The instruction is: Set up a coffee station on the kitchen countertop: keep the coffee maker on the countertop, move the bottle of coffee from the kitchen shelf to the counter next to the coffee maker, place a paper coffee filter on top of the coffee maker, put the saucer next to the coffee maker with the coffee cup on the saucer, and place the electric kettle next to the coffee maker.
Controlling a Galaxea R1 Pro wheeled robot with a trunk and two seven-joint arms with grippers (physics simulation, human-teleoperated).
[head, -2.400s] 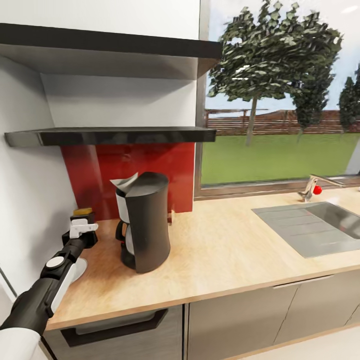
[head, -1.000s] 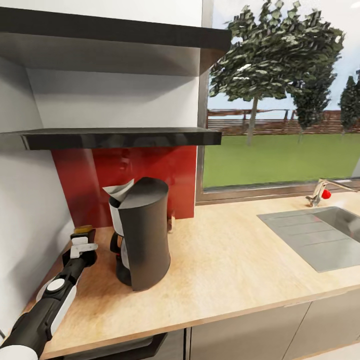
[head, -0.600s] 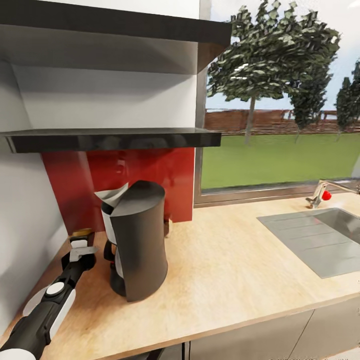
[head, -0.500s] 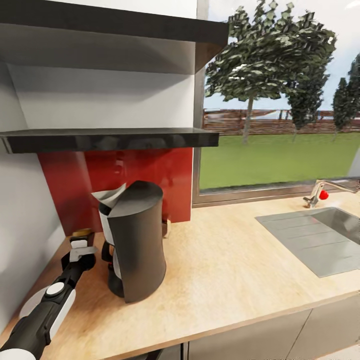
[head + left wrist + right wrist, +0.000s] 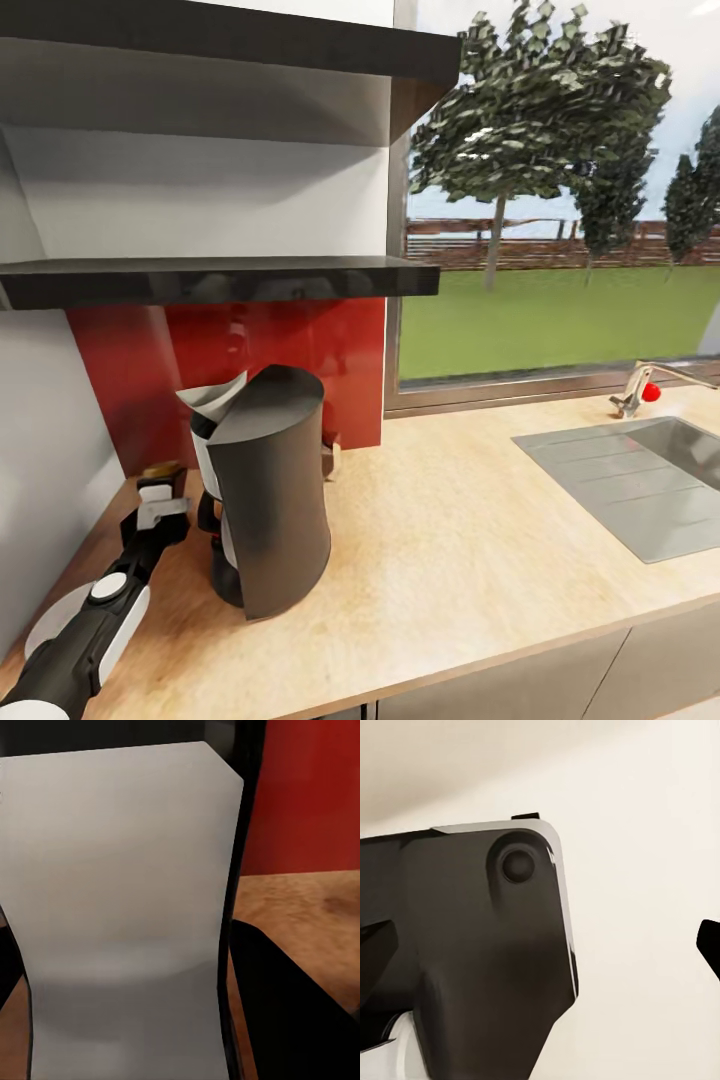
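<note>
Black left arm (image 5: 90, 630) outstretched, gripper (image 5: 160, 492) at bottle of coffee (image 5: 163, 470)

**Worktop and shelf**

The kitchen countertop (image 5: 470, 540) of light wood carries the coffee maker (image 5: 268, 490) near its left end, upright. A steel sink (image 5: 625, 480) is set into it at right. The kitchen shelf (image 5: 220, 278) hangs above.

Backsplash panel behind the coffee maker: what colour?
Glossy red. The backsplash panel shows best in the head view, behind the dark-grey coffee maker.
</note>
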